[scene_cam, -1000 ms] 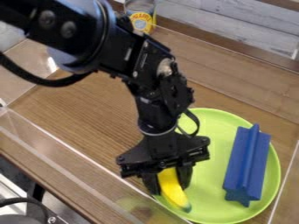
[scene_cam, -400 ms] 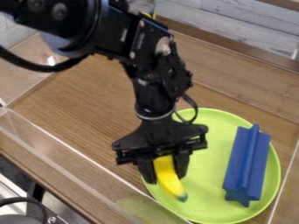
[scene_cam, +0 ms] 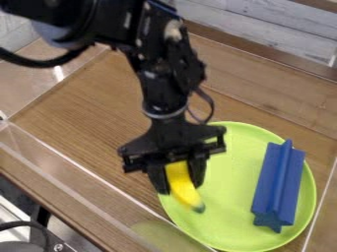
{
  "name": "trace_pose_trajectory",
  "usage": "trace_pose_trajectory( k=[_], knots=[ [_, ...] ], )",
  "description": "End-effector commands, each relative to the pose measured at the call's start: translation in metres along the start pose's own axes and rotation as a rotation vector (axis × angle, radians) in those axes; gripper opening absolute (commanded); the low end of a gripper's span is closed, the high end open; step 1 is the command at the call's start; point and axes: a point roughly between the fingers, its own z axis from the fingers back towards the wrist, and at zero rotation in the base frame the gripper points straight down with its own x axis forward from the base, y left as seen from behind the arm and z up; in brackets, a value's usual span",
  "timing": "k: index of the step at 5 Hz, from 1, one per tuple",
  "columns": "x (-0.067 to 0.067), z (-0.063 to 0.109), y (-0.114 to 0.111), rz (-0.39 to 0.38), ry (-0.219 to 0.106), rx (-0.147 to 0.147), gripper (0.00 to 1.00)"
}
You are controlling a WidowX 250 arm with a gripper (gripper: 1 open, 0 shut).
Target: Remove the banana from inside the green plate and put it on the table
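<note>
You have the banana (scene_cam: 183, 186) in the gripper (scene_cam: 175, 177), its pincer clamped on the yellow body near the upper end, over the left part of the green plate (scene_cam: 235, 233) as the view shows it; whether its underside still touches the plate, you cannot tell from this angle, and the upper end is hidden among the black fingers; the long axis runs steeply down the view, leaning a little, from between the fingers toward the bottom right, with the darker tip pointing at the near part of the plate; the blue ridged block (scene_cam: 278, 185) lies on the right side of the plate, apart from the banana, its own long axis also running mostly up and down the view; the brown wood-grain table (scene_cam: 82, 116) spreads out to the left and beyond the plate; compared with the earlier frames, your arm and gripper sit higher in the view and slightly to the left, the banana has come up with them, its lower tip shifted up and left, while the plate and the block have stayed where they were
</note>
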Motion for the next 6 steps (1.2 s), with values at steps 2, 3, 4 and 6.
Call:
trace_pose_trajectory(
  k=[2,3,4,6],
  knots=[
    [0.021,0.027,-0.002,0.022,-0.047,-0.084,0.00],
    [0.028,0.027,0.002,0.041,-0.051,-0.086,0.00],
    [0.034,0.025,0.007,0.066,-0.057,-0.090,0.00],
    [0.040,0.020,0.013,0.076,-0.071,-0.105,0.00]
  ],
)
